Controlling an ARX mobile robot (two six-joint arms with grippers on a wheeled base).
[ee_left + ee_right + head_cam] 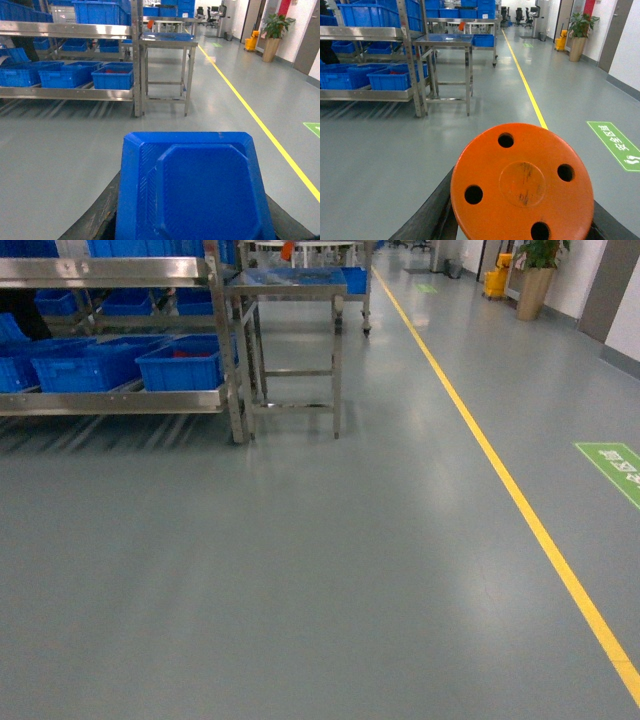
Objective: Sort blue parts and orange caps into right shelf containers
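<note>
Transit phase, judged from the views: base stands on open floor [300,580], shelf [120,398] with blue bins [180,366] ahead-left, steel table [290,285] just beside it. Neither arm shows in head view. Left wrist view: blue part [195,185] fills the foreground, apparently carried by the left jaws; their fingers are partly hidden, so exact grip width cannot be told. Right wrist view: orange cap [522,182], four holes, likewise carried; jaws hidden. To do well: approach slowly, keep both loads level, stop square to the shelf before reaching, confirm target bins.
</note>
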